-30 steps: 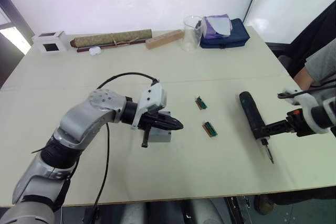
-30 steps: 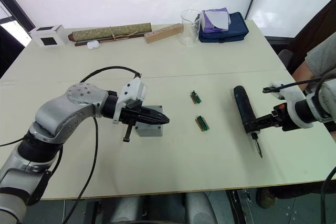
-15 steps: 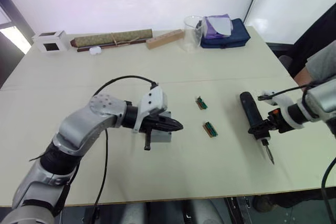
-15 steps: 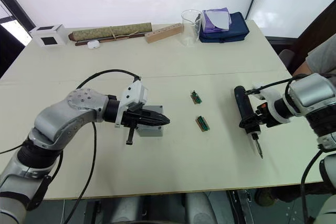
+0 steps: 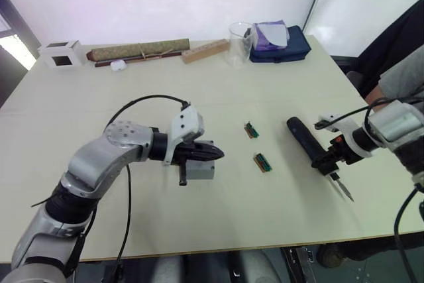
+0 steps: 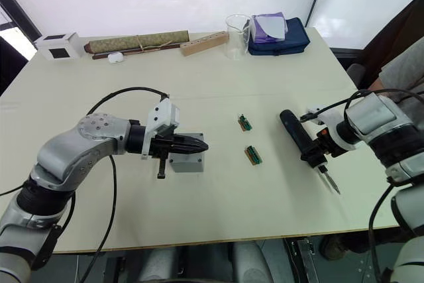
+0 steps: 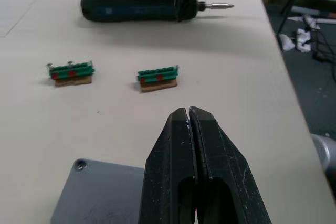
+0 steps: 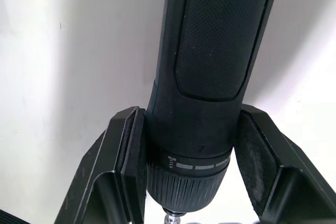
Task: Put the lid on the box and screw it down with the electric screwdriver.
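Gripping the electric screwdriver [image 8: 210,72] near its bit — right jaws [image 8: 191,174] clamped, left jaws [image 7: 190,124] together.

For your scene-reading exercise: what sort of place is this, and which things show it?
Probably a lab or workshop bench: a plain table carrying an electric screwdriver, small green circuit connectors, a grey box and a glass beaker.
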You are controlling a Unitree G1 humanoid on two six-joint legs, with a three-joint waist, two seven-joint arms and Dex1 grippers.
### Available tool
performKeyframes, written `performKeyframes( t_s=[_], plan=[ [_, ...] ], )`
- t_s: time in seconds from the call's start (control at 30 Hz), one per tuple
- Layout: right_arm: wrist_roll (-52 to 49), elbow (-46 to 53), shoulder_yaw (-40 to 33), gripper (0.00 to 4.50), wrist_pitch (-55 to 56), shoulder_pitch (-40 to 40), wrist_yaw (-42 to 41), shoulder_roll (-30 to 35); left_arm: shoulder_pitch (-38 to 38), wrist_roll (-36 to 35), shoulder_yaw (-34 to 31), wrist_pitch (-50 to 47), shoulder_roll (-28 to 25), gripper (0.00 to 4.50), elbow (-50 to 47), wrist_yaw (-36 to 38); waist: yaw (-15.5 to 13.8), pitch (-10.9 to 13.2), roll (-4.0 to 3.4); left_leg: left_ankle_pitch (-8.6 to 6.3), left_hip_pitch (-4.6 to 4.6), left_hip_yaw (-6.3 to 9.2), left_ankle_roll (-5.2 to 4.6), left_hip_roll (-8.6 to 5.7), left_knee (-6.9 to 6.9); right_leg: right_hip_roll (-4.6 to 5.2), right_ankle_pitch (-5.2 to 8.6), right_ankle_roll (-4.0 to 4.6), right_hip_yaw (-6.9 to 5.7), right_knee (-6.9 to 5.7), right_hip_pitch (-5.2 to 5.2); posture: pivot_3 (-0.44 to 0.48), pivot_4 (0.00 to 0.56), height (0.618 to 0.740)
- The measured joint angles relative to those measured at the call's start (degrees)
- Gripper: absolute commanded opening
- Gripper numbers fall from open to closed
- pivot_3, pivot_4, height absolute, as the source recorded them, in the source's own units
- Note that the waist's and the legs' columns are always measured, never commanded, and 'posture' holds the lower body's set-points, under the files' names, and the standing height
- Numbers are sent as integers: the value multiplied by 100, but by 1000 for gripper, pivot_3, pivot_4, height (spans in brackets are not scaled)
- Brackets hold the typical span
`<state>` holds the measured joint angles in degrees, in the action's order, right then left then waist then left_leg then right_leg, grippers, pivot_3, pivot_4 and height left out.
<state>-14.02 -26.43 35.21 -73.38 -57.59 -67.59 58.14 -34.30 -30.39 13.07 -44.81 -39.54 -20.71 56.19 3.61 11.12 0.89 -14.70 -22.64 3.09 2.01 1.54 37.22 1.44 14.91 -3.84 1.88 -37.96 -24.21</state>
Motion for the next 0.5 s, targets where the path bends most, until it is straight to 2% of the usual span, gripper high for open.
performKeyframes(
  t_s=[0.07,0.13,0.2,0.23,0.27,0.3,0.33,0.37,0.4,0.43,0.5],
  plan=[
    [160,-521,-176,2059,264,-289,197,-248,-2,64,-59,95,-47,0,147,21,28,12,-22,0,4,-13,1,-4,-6,0,-2,-4,19,-12,-7,0,150,740],
    [111,-956,-725,2059,423,-625,334,-450,-1,119,-113,186,-105,0,388,95,29,25,-43,1,-4,-16,1,-4,-14,-4,0,-5,29,-16,-25,0,150,740],
    [-186,-1056,-1729,2059,491,-876,550,-630,-10,126,-193,260,-112,0,687,144,30,30,-50,1,-11,-18,1,-2,-19,-8,-1,-5,32,-20,-36,0,150,740],
    [-467,-786,-2588,2059,493,-811,825,-820,-18,121,-276,292,-110,0,848,173,29,30,-49,0,-17,-13,1,4,-22,-14,0,-4,31,-17,-39,0,150,740],
    [-769,-369,-3315,2059,524,-698,1082,-1109,-34,122,-351,299,-107,0,1007,182,31,30,-49,0,-21,-8,0,8,-20,-24,0,-4,39,-16,-45,0,150,740],
    [-1121,478,-4311,2059,648,-345,1546,-1601,-49,117,-423,303,-91,0,1155,185,24,22,-38,-2,-26,6,-4,15,-21,-37,0,-2,42,-12,-44,0,150,740],
    [-1505,1270,-5005,2059,793,-46,1874,-2144,-57,118,-485,304,-74,0,1263,181,16,21,-37,-3,-35,18,-4,24,-11,-48,1,-1,39,-12,-47,0,150,740],
    [-1766,1788,-5315,2059,795,138,2113,-2502,-68,118,-487,306,-59,0,1299,184,-8,22,-41,-2,-43,13,-4,22,-23,-45,1,-1,39,-14,-60,0,150,740],
    [-2058,2706,-5834,2059,990,613,2591,-3179,-62,121,-497,313,-58,0,1316,207,-50,17,-34,-2,-57,28,-4,31,-17,-51,1,0,28,-12,-63,0,150,740],
    [-2300,3335,-6029,2059,1133,977,2891,-3666,-36,126,-507,315,-59,0,1348,224,-112,19,-38,-2,-68,26,-3,28,-17,-46,1,1,30,-17,-77,0,150,740],
    [-2527,4109,-6015,2059,1314,1513,3302,-4214,20,157,-519,315,-69,0,1388,234,-183,25,-47,8,-78,21,15,13,-12,-27,-3,0,30,-28,-89,0,150,740]
  ],
)
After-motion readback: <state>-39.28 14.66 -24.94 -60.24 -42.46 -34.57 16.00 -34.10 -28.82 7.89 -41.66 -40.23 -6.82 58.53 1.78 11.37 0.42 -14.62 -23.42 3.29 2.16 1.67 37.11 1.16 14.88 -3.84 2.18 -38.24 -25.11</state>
